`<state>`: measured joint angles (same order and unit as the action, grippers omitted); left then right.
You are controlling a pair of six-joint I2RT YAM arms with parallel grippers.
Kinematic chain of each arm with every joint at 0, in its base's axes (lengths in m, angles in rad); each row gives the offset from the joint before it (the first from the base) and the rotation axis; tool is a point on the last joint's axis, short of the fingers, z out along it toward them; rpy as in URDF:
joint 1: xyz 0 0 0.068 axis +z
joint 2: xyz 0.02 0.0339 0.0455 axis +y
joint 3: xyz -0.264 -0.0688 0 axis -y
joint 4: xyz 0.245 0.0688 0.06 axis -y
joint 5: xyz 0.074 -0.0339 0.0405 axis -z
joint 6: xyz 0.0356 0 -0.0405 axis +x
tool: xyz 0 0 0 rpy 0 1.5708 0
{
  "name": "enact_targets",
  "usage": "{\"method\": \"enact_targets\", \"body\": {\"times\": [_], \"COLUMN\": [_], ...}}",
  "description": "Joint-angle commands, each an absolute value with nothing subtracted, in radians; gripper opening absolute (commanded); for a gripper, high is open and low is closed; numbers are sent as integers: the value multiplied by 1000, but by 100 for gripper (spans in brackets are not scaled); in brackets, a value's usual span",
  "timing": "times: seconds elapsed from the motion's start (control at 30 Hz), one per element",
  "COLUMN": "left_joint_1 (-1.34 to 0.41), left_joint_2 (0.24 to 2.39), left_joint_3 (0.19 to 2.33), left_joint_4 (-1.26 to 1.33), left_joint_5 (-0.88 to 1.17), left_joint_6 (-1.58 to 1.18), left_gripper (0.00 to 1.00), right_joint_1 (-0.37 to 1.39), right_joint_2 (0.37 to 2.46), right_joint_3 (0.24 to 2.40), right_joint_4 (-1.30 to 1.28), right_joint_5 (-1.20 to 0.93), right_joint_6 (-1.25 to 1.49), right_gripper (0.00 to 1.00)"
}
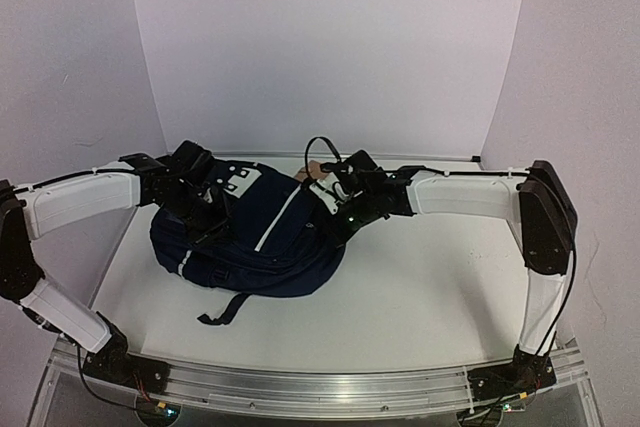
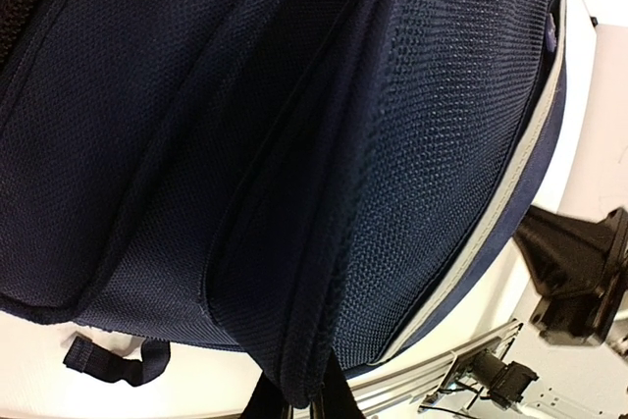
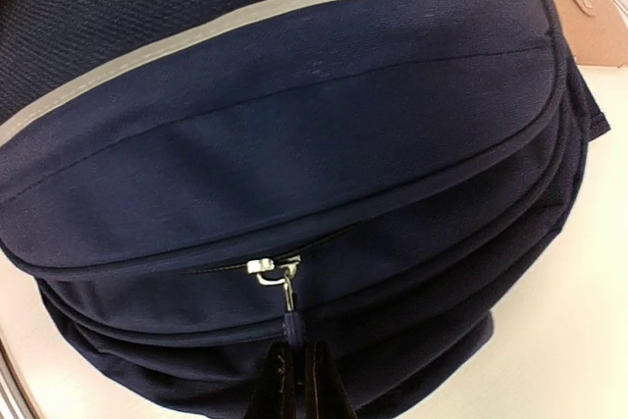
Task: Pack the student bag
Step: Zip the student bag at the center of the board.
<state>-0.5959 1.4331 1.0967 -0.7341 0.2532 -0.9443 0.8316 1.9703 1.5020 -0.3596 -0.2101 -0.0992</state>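
Note:
The student bag (image 1: 270,247), navy with a pale stripe, lies on its side on the white table between both arms. My left gripper (image 1: 200,209) is at the bag's left end. In the left wrist view it (image 2: 302,397) is shut on a piped seam fold of the bag (image 2: 245,144). My right gripper (image 1: 338,219) is at the bag's right end. In the right wrist view it (image 3: 294,352) is shut on the navy pull tab of a zipper, whose silver slider (image 3: 267,267) sits on the bag's (image 3: 294,125) curved side.
A tan flat item (image 1: 315,169) lies behind the bag, its corner also in the right wrist view (image 3: 597,34). A black strap (image 1: 225,309) trails toward the front. An aluminium rail (image 1: 320,387) runs along the near edge. White walls enclose the back and sides.

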Motion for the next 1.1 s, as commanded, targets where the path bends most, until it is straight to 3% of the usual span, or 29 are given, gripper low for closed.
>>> {"method": "enact_targets", "body": {"times": [0.0,0.23,0.3,0.47,0.63,1.07], "left_joint_1": [-574,-564,-563,-609,-665,-890], "left_joint_2": [1358,1293,1275,1178,1098,1448], "left_joint_3": [1070,1051,1067,1123,1152,1338], "left_joint_4": [-914,-923,-902,-820,-755,-728], "left_joint_5": [223,210,226,191,105,-140], "left_joint_6": [-903,-854,-801,-650,-547,-387], "left_gripper": [0,0,5,47,67,66], "right_joint_1": [775,755,761,789,800,800], "right_joint_2": [2003,2033,2026,2012,2013,1987], "right_joint_3": [1544,1578,1584,1596,1609,1577], "right_joint_4": [-397,-402,-402,-401,-399,-400], "right_joint_5": [-103,-291,-377,-539,-593,-644], "right_joint_6": [-130,-63,-38,29,66,87], "right_gripper": [0,0,0,0,0,0]}}
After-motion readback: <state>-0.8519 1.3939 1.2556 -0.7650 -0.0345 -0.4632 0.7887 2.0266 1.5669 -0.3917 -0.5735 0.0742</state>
